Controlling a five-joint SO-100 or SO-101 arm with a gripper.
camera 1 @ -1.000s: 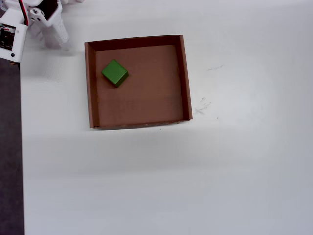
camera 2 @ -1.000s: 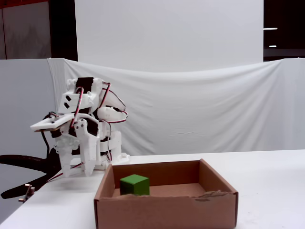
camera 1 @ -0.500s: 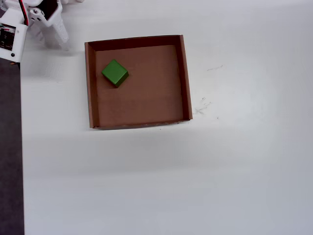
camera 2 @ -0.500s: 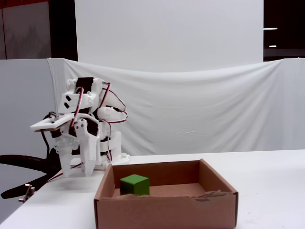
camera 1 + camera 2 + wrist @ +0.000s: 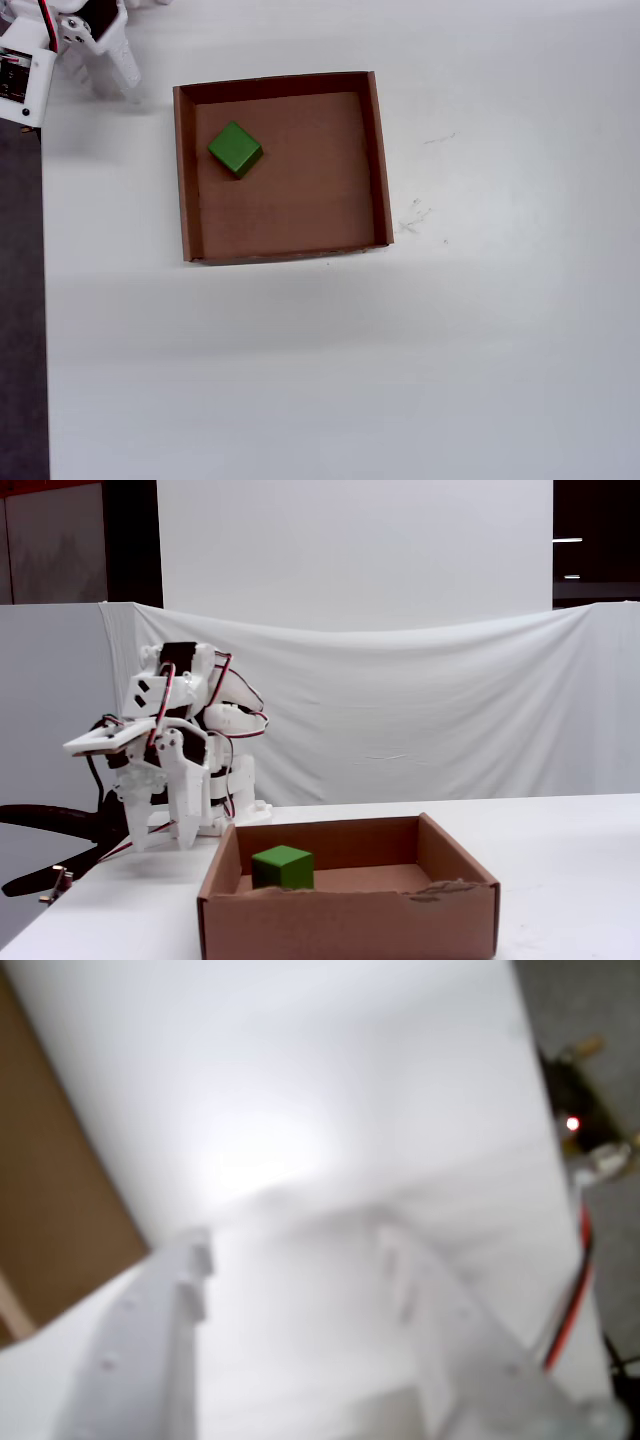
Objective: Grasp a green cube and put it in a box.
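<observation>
- No brand, label or legible writing shows on any item in the three views; the faint grey scuff marks (image 5: 415, 215) on the table right of the box in the overhead view form no readable characters.
- The green cube (image 5: 235, 148) is a small solid block, bright green with plain matte faces and no markings.
- In the overhead view the green cube lies on the floor of the box (image 5: 379, 160), in the upper-left part, turned diagonal to the walls and near the left wall without clearly touching it.
- In the fixed view the green cube (image 5: 282, 867) sits inside the box (image 5: 350, 921), toward its left side, partly hidden behind the front wall.
- The box is a shallow square tray of brown cardboard with low upright walls; its front rim shows a small ragged patch in the fixed view.
- The gripper (image 5: 295, 1250) is empty, its two white fingers spread with bare white table (image 5: 300, 1080) between them.
- The gripper (image 5: 165, 835) hangs folded at the arm's base, left of the box and well apart from the cube.
</observation>
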